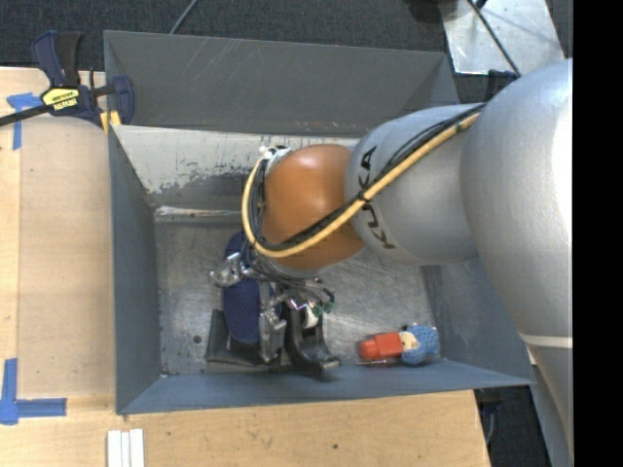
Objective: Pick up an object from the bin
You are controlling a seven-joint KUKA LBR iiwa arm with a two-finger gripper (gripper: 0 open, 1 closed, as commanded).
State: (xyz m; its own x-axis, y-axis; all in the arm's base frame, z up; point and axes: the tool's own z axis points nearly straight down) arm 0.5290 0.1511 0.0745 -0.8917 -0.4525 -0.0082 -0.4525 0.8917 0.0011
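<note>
Grey metal bin (pixel 136 290): the gripper (pixel 295 350) sits just beside a probably soft dark-blue bundle (pixel 241 309); we cannot tell its grip; we'd pinch mid-body.

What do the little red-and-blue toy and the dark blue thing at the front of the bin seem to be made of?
The toy: its red part looks like smooth, slightly glossy plastic; its blue end looks fuzzy, perhaps yarn or cloth. The dark blue thing: matte, no shine, possibly soft plastic or fabric; partly hidden, so uncertain.
</note>
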